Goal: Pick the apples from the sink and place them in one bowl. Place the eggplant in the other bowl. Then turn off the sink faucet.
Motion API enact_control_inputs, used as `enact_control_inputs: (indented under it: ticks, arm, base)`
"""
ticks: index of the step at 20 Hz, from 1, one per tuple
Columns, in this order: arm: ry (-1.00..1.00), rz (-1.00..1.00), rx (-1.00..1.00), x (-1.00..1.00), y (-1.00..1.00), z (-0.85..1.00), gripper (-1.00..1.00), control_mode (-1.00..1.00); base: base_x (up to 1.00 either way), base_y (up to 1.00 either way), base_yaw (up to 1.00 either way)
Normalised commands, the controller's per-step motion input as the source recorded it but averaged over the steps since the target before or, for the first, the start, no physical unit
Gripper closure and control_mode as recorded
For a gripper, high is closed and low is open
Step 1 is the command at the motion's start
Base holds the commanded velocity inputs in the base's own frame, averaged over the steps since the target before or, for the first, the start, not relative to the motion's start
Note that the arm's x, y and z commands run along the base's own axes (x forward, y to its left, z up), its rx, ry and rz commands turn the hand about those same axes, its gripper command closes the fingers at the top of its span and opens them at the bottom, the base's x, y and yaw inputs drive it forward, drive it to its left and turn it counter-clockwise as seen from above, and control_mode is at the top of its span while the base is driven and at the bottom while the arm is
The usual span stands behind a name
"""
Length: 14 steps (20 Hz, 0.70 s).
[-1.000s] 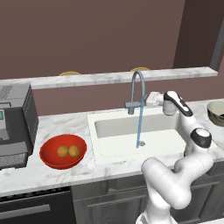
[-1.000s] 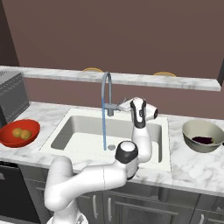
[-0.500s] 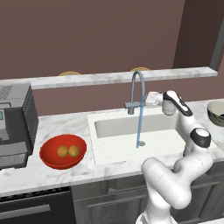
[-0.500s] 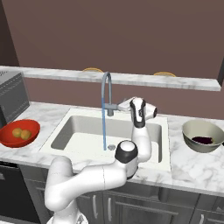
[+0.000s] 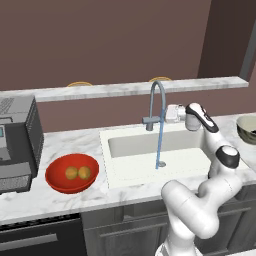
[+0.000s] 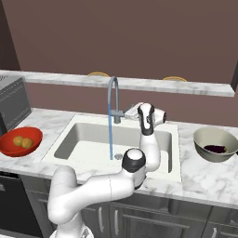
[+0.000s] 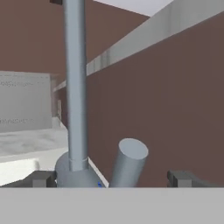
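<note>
The gripper (image 7: 112,178) is wide open and holds nothing; its two dark fingertips (image 7: 43,178) stand far apart, one on each side of the faucet's short lever handle (image 7: 127,162); the handle pokes up between them, and I cannot tell if a tip touches it. The sink faucet (image 5: 156,107) is a tall grey tap at the back of the sink (image 5: 134,172); a thin blue stream of water (image 5: 160,145) falls from its spout into the white basin — the tap is still on. The hand sits just beside the tap, on the right of it in both base views.

The red bowl (image 5: 56,179) stands on the marble counter (image 5: 60,200) left of the sink; the two apples (image 5: 78,173) lie side by side in it, touching or nearly so. The greenish-grey bowl (image 6: 204,139) stands on the counter right of the sink; the dark eggplant (image 6: 215,148) lies inside it. A grey box-like machine (image 5: 17,142) stands just left of the red bowl — well away from the arm.
</note>
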Motion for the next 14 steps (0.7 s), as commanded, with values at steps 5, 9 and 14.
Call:
enact_control_inputs:
  ticks: [5,9,14]
  arm:
    - [-0.06,0.20,-0.06,0.00,0.73,0.01,-1.00,-1.00]
    - [-0.08,0.19,-0.07,0.00,0.75,0.03,-1.00,-1.00]
    - [-0.06,0.19,-0.07,0.00,0.74,0.01,-1.00,-1.00]
  base:
    - [0.00,0.00,0.00]
    - [0.00,0.00,0.00]
    - [0.00,0.00,0.00]
